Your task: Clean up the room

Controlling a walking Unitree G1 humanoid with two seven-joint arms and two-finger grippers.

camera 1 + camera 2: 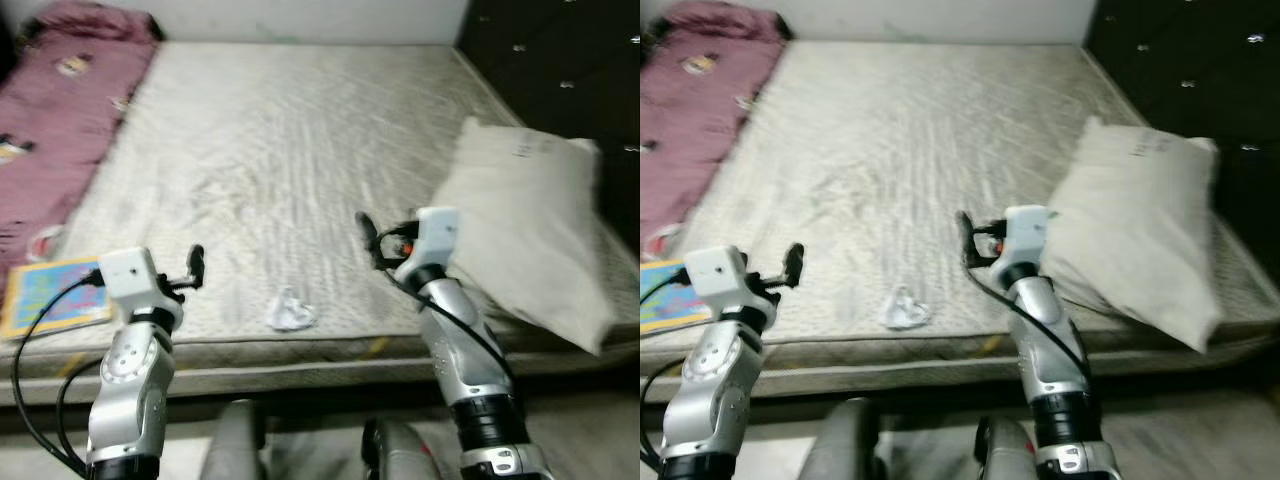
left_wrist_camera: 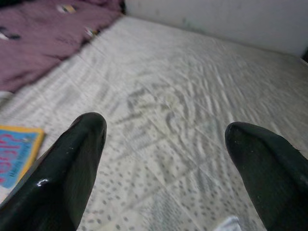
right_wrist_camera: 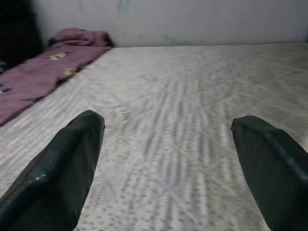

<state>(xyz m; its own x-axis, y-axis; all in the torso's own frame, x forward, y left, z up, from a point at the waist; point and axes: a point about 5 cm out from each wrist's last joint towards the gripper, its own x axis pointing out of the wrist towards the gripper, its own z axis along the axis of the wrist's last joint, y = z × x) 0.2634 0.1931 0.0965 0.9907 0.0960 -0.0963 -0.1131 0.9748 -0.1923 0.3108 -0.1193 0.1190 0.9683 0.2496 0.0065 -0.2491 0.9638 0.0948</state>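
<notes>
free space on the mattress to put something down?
Biggest bare patch: the middle and far part of the mattress, between the maroon blanket along its left edge and the pillow at its right. The near edge is crowded: picture book at the left corner, crumpled white item between the open left hand and the right hand.
</notes>
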